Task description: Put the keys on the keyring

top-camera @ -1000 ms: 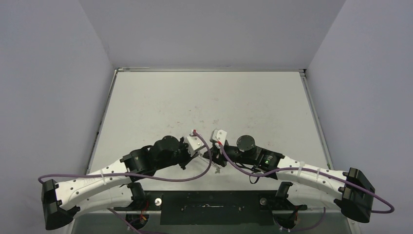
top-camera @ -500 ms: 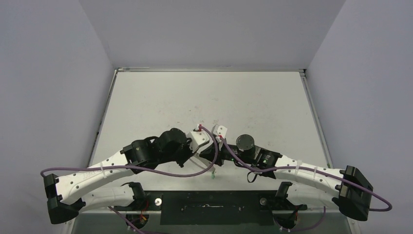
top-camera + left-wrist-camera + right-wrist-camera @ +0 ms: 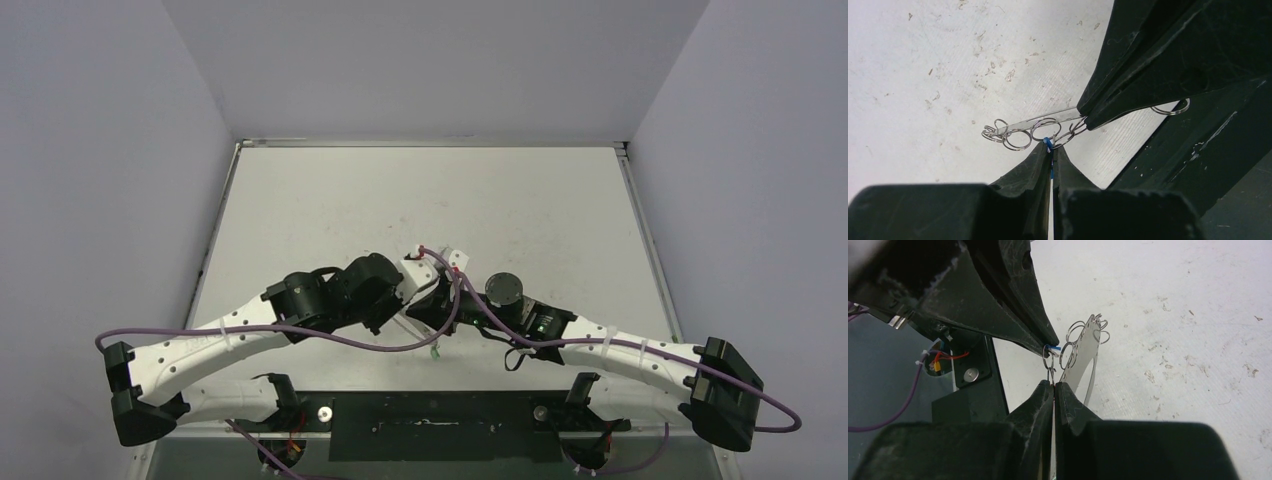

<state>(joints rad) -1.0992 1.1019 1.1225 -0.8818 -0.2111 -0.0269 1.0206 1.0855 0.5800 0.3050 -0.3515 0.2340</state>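
Now blue key [image 3: 1049, 143] pinched in left hand [image 3: 1052, 151], beside keyring [image 3: 1048, 116].

No legible txt, labels, brands or nos. anywhere

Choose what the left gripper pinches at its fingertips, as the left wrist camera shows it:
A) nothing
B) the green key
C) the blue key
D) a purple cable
C: the blue key sticks out from the tips of the shut left gripper, right beside the keyring.
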